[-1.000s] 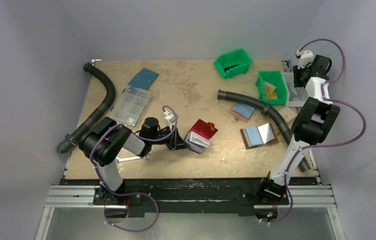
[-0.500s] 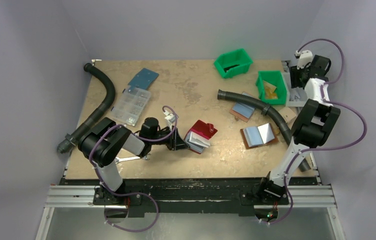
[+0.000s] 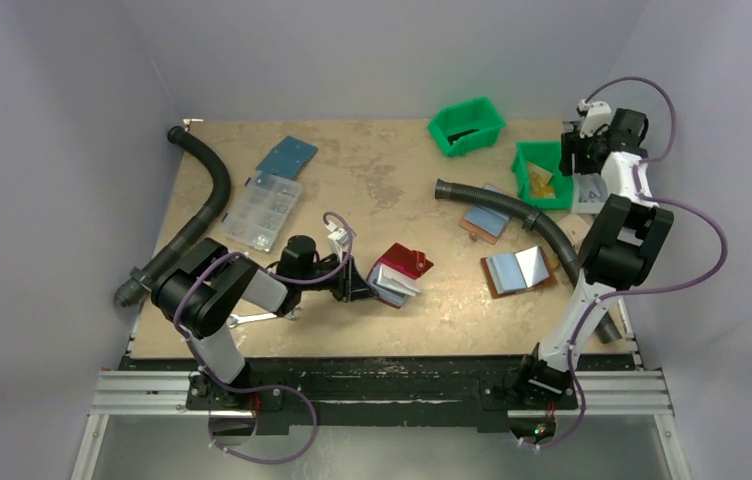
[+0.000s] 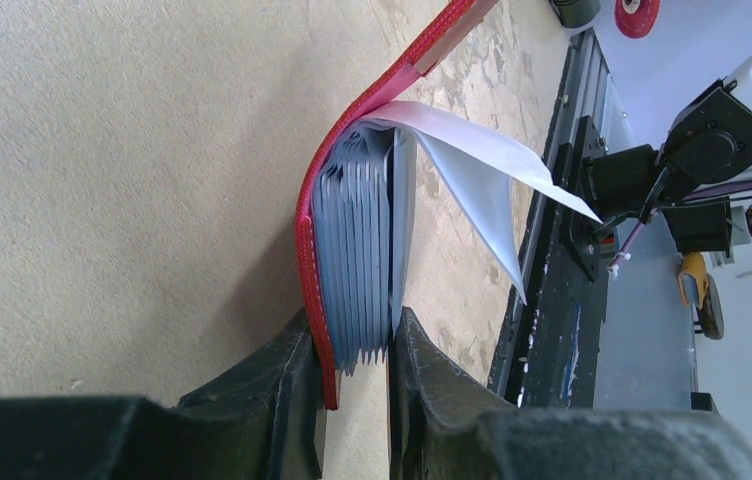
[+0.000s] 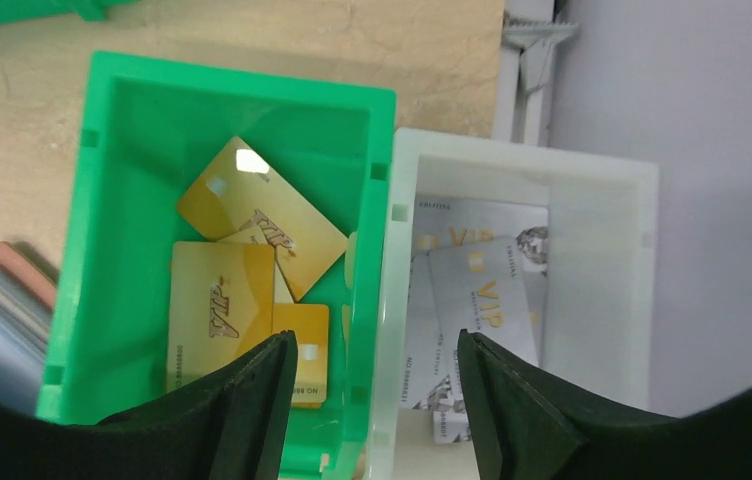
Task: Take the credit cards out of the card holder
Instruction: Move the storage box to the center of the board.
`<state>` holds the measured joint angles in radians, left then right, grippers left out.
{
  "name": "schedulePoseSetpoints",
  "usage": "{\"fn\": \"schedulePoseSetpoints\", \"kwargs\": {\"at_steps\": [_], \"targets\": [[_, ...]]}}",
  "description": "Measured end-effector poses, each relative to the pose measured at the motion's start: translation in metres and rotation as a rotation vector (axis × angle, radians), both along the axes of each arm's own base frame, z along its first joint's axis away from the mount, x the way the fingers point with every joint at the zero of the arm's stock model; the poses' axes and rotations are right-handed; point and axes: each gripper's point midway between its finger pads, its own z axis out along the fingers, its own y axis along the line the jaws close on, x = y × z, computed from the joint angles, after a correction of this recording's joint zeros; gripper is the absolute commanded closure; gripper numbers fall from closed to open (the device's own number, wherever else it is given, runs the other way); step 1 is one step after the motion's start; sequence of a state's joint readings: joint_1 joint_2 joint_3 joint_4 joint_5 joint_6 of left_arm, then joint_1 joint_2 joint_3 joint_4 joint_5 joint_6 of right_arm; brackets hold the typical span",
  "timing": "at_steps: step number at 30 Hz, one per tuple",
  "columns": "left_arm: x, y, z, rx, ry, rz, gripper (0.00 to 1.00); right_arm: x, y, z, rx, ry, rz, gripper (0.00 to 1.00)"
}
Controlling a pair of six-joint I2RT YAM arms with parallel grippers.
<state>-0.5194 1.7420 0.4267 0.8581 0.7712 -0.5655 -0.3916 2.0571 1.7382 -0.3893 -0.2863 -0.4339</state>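
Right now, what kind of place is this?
Probably a robot lab bench, not a home. The left arm and right arm are bolted to a metal rail beside a table, with plain walls around and cards sorted into a green bin and white bin.

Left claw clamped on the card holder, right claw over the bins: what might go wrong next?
1. The left claw pinches the card holder only at its edge; pulling a card might twist it free.
2. The right claw hangs open over the wall between the green bin and the white bin; lowering could strike it.
3. The black hose lies between the right claw and the holder; reaching across may snag it.
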Motion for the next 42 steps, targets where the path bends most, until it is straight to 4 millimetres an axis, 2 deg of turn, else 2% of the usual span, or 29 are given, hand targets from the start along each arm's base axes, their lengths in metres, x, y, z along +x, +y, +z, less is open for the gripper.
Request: {"fn": "schedulePoseSetpoints", "kwargs": {"at_steps": [5,7,9,13,17,21,28,32,37,42], "targets": [[-0.001,0.001,0.0,0.003,0.001,0.004,1.0,0.003,0.003,-0.035,0.033,0.069,-0.015,0.36],[-0.001,0.001,0.001,0.003,0.0,0.005,1.0,0.004,0.005,-0.047,0.037,0.092,-0.018,0.42],[-0.001,0.001,0.001,0.003,0.001,0.005,1.0,0.004,0.009,-0.057,0.042,0.113,-0.017,0.53],[-0.002,0.002,0.001,0.005,0.001,0.008,1.0,0.005,0.015,-0.062,0.045,0.122,-0.006,0.72],[-0.002,0.003,0.001,0.006,-0.001,0.011,1.0,0.009,0.031,-0.06,0.063,0.108,0.019,0.81],[-0.003,0.004,0.002,0.007,-0.004,0.016,1.0,0.009,0.072,-0.062,0.076,0.117,0.089,0.82],[-0.007,0.008,0.004,0.016,-0.003,0.029,1.0,0.01,0.175,-0.063,0.118,0.134,0.284,0.82],[-0.007,0.009,0.004,0.02,-0.002,0.034,1.0,0.004,0.22,-0.063,0.142,0.141,0.374,0.8],[-0.007,0.009,0.004,0.022,0.0,0.036,1.0,-0.004,0.271,-0.063,0.168,0.142,0.453,0.74],[-0.008,0.01,0.005,0.024,0.002,0.038,1.0,-0.013,0.324,-0.06,0.209,0.144,0.517,0.61]]}}
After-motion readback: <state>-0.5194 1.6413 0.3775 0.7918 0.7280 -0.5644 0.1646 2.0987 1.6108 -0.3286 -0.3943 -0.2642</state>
